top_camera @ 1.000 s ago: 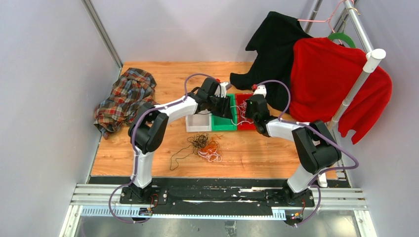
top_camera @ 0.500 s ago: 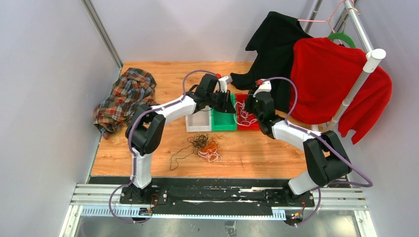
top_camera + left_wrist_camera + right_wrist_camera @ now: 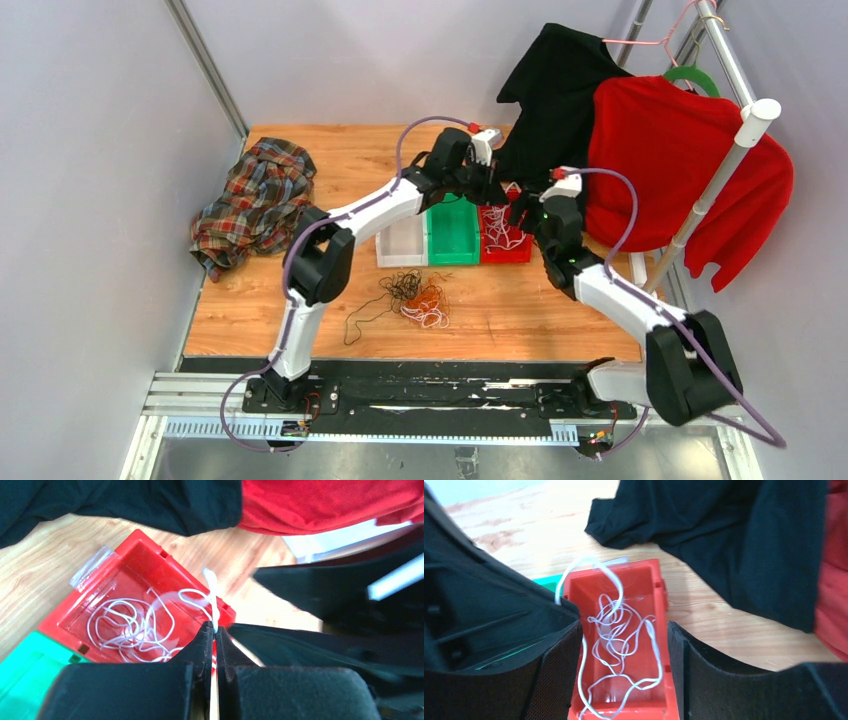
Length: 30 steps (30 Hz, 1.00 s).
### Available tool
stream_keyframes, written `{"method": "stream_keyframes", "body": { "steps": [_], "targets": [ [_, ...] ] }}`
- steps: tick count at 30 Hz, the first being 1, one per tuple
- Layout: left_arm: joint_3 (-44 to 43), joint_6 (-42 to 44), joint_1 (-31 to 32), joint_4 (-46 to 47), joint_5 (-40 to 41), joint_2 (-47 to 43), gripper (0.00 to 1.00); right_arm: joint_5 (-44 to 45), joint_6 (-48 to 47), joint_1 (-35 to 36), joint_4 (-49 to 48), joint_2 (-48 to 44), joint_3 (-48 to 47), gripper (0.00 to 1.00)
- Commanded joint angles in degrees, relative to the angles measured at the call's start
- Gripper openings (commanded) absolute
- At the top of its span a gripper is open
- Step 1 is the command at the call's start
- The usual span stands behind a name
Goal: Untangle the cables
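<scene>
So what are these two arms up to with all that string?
It's an untangling job. The left tool pinches a white cable near its end, and the cable's loops lie in the red bin. The right tool hangs open above that bin. A black, orange and white tangle lies on the table.

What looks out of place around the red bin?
The white cable is not fully in the red bin: one loop arcs up over a corner of its rim, and the left gripper, shut, pinches a strand above it.
</scene>
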<state>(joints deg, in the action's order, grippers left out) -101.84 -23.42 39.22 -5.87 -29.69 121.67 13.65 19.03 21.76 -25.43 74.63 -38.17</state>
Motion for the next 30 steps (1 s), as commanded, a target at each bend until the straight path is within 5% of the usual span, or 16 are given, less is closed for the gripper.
{"method": "stream_keyframes", "body": {
  "steps": [1, 15, 20, 27, 30],
  "targets": [
    [-5.8, 5.6, 1.1, -5.7, 5.8, 6.6, 0.01, 7.5, 2.2, -2.0, 3.2, -8.0, 4.0, 0.62],
    [-9.6, 19.1, 4.4, -13.7, 16.9, 10.4, 0.01, 18.0, 5.3, -4.4, 13.4, -15.5, 5.2, 0.62],
    [-12.3, 20.6, 4.7, -15.2, 16.0, 10.1, 0.33, 17.7, 4.5, -4.4, 13.8, -17.3, 5.1, 0.63],
    [-11.6, 27.5, 4.7, -17.0, 17.9, 5.4, 0.43, 16.5, 5.6, -4.4, 13.7, -18.4, 4.8, 0.63],
    [-12.7, 28.9, 4.5, -21.1, 17.4, 3.4, 0.60, 14.8, 4.8, -4.4, 13.4, -18.7, 4.7, 0.65]
  ]
}}
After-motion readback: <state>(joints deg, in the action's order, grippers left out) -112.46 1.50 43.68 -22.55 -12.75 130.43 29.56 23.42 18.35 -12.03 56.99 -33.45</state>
